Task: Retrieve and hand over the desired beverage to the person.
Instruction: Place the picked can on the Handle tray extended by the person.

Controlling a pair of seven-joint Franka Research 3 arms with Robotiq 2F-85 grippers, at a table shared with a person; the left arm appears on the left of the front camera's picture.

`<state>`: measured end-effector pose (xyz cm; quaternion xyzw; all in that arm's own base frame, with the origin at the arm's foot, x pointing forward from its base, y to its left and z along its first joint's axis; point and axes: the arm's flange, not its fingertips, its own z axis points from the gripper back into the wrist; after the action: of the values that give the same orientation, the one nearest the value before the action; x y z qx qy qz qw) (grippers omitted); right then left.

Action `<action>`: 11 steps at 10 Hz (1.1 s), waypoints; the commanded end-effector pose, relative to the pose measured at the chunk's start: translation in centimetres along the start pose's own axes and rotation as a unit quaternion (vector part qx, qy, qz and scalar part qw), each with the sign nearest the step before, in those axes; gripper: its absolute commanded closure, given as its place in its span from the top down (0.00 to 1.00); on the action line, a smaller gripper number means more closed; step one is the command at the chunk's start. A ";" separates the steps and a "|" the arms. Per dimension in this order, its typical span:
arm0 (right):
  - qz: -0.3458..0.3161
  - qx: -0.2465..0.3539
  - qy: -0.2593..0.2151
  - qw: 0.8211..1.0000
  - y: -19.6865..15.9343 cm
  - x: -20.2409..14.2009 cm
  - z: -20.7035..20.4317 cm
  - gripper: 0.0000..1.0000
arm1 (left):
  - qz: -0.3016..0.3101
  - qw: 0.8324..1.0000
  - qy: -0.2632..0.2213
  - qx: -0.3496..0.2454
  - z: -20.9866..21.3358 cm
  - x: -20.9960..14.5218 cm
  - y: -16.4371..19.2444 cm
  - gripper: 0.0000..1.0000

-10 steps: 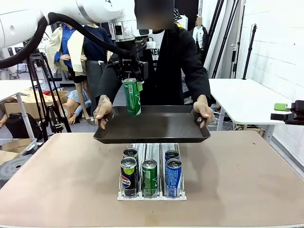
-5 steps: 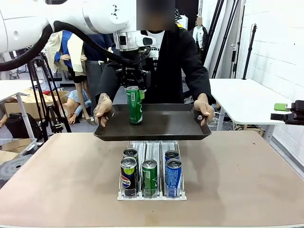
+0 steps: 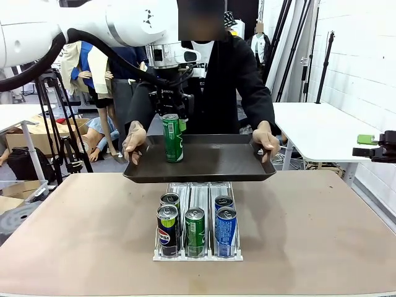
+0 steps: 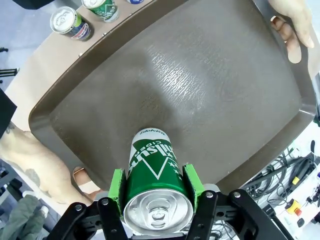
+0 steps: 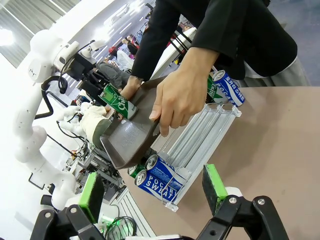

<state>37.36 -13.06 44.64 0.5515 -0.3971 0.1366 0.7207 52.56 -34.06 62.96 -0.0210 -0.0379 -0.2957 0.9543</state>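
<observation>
My left gripper (image 4: 155, 187) pinches the green can (image 4: 150, 150) near its top, a green pad (image 4: 118, 186) on each side, with the can upright. Its base is at the floor of the dark tray (image 4: 210, 75), left of the middle; I cannot tell whether it truly rests there. The tray is not on the table (image 3: 309, 235). The person (image 3: 229, 74) holds it up by two edges, one hand (image 4: 289, 25) on one and the other hand (image 4: 35, 160) opposite.

That is my worry. If I let go with a gap beneath, the can may drop and topple, since a tall, narrow can tips easily on a hand-held tray. If I press down, I could tilt the tray out of their grip onto the rack of cans (image 3: 197, 226) below. Lifting away crooked could drag the can over.

My right gripper (image 5: 155, 190) hangs spread and empty, well off to the side.
</observation>
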 end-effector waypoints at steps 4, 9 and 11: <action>0.000 0.004 -0.002 1.000 0.0 0.0 0.0 1.00 | 0.010 1.000 -0.026 0.013 2.6 -0.2 0.6 1.00; 0.000 0.004 -0.002 1.000 0.0 0.0 0.0 1.00 | 0.008 0.999 -0.031 0.024 5.5 -0.5 1.0 1.00; 0.000 0.004 -0.002 1.000 0.0 0.0 0.0 1.00 | 0.007 0.999 -0.047 0.011 5.3 -0.6 0.7 1.00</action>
<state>37.36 -13.06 44.64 0.5515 -0.3971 0.1366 0.7207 52.15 -32.60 67.89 -0.0142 -0.0797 -0.2873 0.9544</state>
